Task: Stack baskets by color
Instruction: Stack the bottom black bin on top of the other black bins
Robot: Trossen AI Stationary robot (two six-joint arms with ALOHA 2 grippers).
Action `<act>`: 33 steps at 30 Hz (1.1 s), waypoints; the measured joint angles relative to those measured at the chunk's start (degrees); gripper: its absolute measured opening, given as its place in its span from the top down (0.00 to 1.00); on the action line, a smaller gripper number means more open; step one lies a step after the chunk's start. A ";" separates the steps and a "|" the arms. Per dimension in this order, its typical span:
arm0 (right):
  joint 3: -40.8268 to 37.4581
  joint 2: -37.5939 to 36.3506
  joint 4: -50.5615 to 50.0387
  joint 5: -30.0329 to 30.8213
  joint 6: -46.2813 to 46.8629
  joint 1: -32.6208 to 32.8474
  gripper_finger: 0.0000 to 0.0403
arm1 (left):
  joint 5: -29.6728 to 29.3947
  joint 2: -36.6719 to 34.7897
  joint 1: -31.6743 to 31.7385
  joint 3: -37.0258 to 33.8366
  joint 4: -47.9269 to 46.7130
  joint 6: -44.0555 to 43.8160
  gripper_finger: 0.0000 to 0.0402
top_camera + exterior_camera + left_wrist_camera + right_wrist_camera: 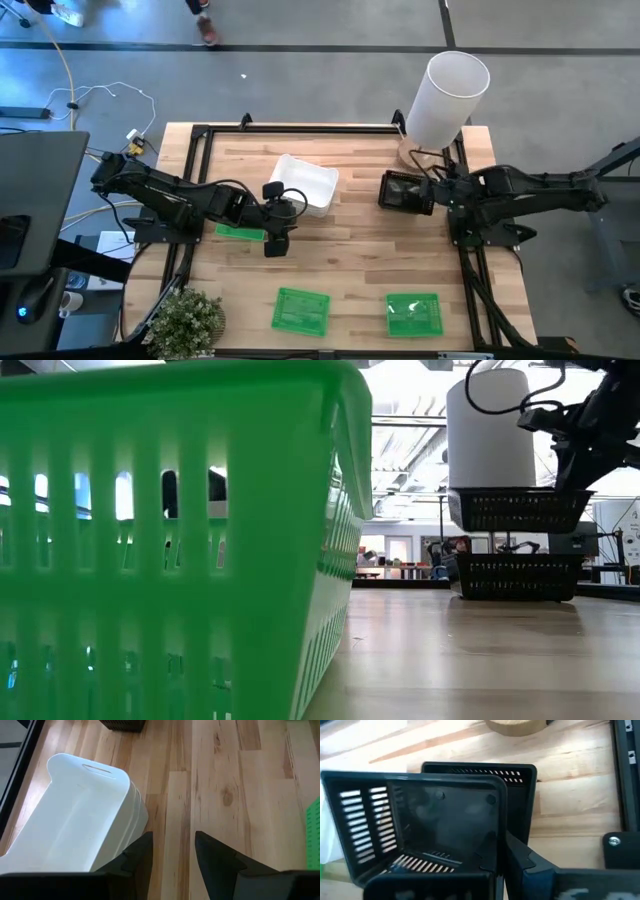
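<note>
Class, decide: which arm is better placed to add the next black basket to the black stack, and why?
The right. Its claw is shut on a black basket held directly above the black stack. The left claw hangs open and empty beside the white baskets.

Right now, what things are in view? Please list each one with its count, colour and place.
white baskets: nested stack, count unclear, white, table's far middle
black baskets: two, black, one lifted above one on the table
green baskets: three, green, two at near edge, one under left arm
cylinder: one, white, far right corner
plant: one, green, near left corner
left gripper: open, beside white stack
right gripper: shut on lifted black basket
</note>
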 joint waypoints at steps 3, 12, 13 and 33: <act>0.00 0.70 0.21 -1.64 -2.36 -2.60 1.00 | 0.00 0.00 -0.01 0.00 -0.01 -0.02 0.67; 0.00 3.48 3.15 -4.64 -9.56 -9.21 1.00 | 0.00 0.00 0.00 0.00 -0.13 0.00 0.67; 0.00 3.78 3.30 -5.04 -10.00 -9.89 1.00 | 0.00 0.00 0.00 0.00 -0.18 0.00 0.67; 0.02 11.79 4.68 -10.82 -12.38 -15.78 1.00 | 0.00 0.02 -0.01 0.00 -2.87 0.02 0.67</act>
